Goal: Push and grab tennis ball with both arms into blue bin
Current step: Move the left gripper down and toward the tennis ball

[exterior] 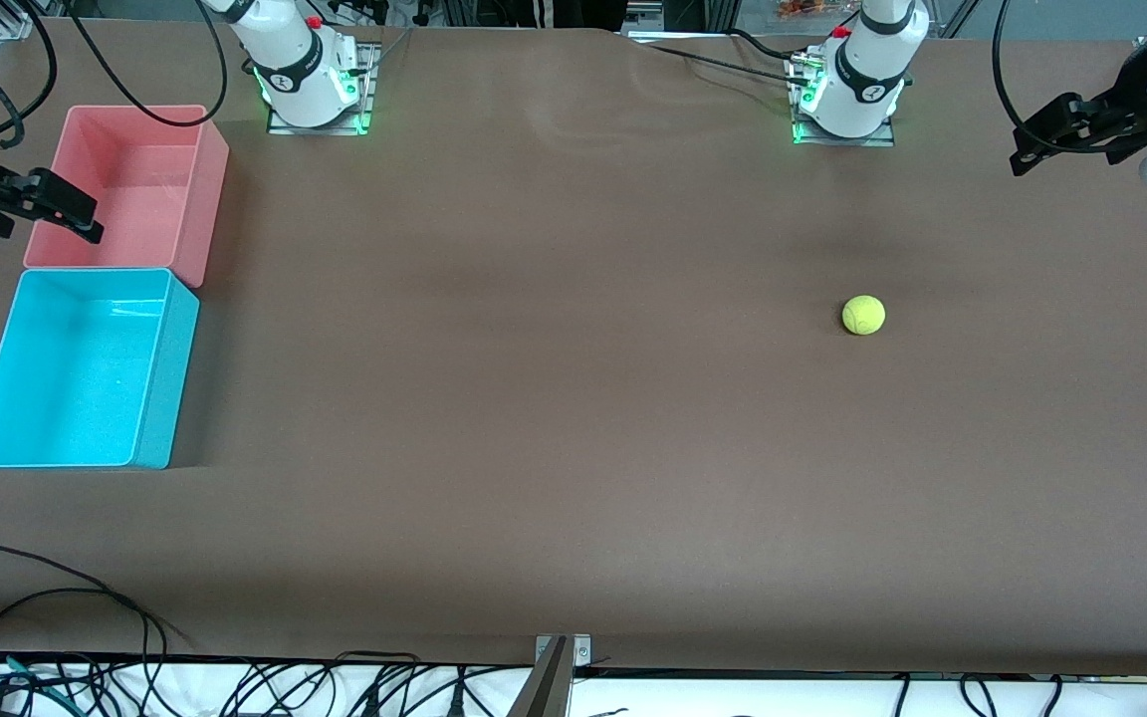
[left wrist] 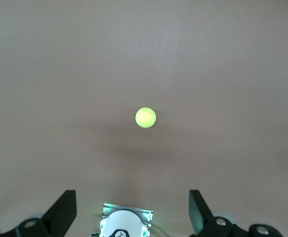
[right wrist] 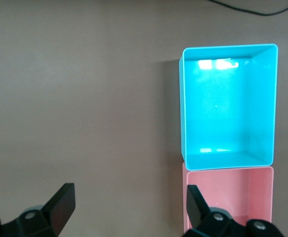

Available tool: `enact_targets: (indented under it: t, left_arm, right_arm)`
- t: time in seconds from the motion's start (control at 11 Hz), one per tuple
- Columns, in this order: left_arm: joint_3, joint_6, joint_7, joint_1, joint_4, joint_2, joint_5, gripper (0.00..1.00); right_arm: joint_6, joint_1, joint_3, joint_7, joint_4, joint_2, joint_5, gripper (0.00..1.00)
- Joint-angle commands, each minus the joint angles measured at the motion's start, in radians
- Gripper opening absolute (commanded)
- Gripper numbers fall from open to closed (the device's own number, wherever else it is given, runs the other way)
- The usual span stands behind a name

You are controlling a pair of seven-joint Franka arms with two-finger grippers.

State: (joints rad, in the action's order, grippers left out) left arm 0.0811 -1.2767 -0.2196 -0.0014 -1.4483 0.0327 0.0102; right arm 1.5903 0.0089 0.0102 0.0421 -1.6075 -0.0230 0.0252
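The tennis ball (exterior: 863, 315) is a small yellow-green ball lying alone on the brown table, toward the left arm's end; in the left wrist view the ball (left wrist: 145, 117) sits well clear of the fingers. My left gripper (exterior: 1036, 139) (left wrist: 132, 207) hangs open and empty in the air over the table at that end. The blue bin (exterior: 167, 378) (right wrist: 227, 113) stands empty at the right arm's end. My right gripper (exterior: 81, 214) (right wrist: 129, 205) hovers open and empty high up beside the pink bin, toward the table's middle.
A pink bin (exterior: 207, 199) (right wrist: 227, 197) touches the blue bin and stands farther from the front camera. The two arm bases (exterior: 310, 85) (exterior: 847, 95) stand along the table's back edge. Black cables (exterior: 56, 588) trail over the front edge.
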Motion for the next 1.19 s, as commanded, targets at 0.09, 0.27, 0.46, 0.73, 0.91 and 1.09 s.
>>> enact_targets:
  t: [0.09,0.27,0.46,0.73,0.91,1.09]
  left_arm:
    - [0.0,-0.032,-0.038,0.109,0.002,-0.042,-0.051,1.0]
    - [0.0,-0.046,-0.018,0.11,0.002,-0.045,-0.061,1.0]
    - [0.006,-0.043,-0.021,0.1,0.015,-0.045,-0.056,1.0]
    - [0.016,-0.039,-0.021,0.095,0.016,-0.05,-0.059,1.0]
    - [0.016,-0.047,-0.02,0.098,0.009,-0.065,-0.061,1.0]
    - [0.016,-0.072,-0.018,0.1,0.0,-0.065,-0.061,1.0]
  right_arm:
    - [0.016,0.008,-0.006,-0.019,0.038,0.017,0.001,1.0]
    - [0.028,0.005,-0.003,-0.019,0.04,0.017,-0.002,1.0]
    - [0.023,0.005,-0.003,-0.024,0.04,0.017,-0.002,1.0]
    - [0.028,0.003,-0.001,-0.016,0.04,0.017,-0.002,1.0]
    - [0.03,0.002,0.002,-0.008,0.04,0.017,-0.004,1.0]
    - [0.028,0.002,0.002,-0.008,0.04,0.014,-0.004,1.0]
